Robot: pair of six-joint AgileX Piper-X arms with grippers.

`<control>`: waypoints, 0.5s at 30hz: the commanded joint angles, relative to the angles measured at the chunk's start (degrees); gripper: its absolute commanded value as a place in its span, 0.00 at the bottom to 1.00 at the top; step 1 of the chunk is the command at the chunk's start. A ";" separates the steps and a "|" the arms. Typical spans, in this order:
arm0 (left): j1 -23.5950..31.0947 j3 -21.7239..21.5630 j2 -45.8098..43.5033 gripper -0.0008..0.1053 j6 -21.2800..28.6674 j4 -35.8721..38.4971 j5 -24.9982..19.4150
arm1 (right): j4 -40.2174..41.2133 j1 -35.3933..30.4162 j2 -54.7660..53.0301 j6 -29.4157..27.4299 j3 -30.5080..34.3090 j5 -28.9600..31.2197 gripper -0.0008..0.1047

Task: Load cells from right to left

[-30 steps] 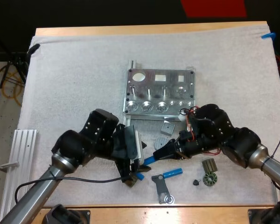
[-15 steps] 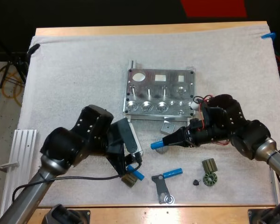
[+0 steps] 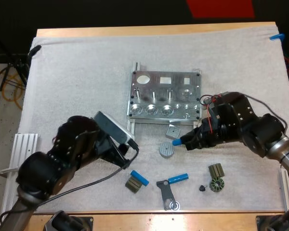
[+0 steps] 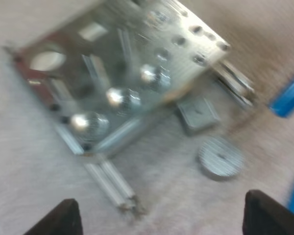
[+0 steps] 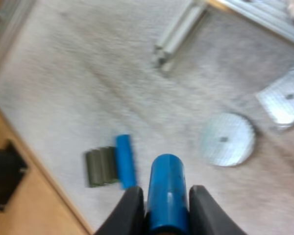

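Now right gripper [image 3: 184,140] clamps a blue cylinder [image 3: 176,142] just off the metal fixture's [image 3: 164,96] near edge; left gripper [image 4: 159,220], fingers wide apart on nothing, faces that fixture.

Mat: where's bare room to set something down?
Free: mat left of the fixture and beyond it to the far edge. Crowded: near side of it, around the disc, loose cylinders, dark parts and right gripper holding a blue cylinder.
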 commanded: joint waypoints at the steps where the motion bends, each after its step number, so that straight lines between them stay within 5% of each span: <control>1: 0.03 -0.47 -1.00 0.63 -2.21 -0.57 -3.14 | 1.78 -0.25 -0.15 -2.71 -1.48 1.60 0.12; 15: 0.03 -0.47 -5.30 0.63 -4.87 -0.43 -7.24 | 10.94 -0.25 -0.15 -14.24 -9.82 17.73 0.12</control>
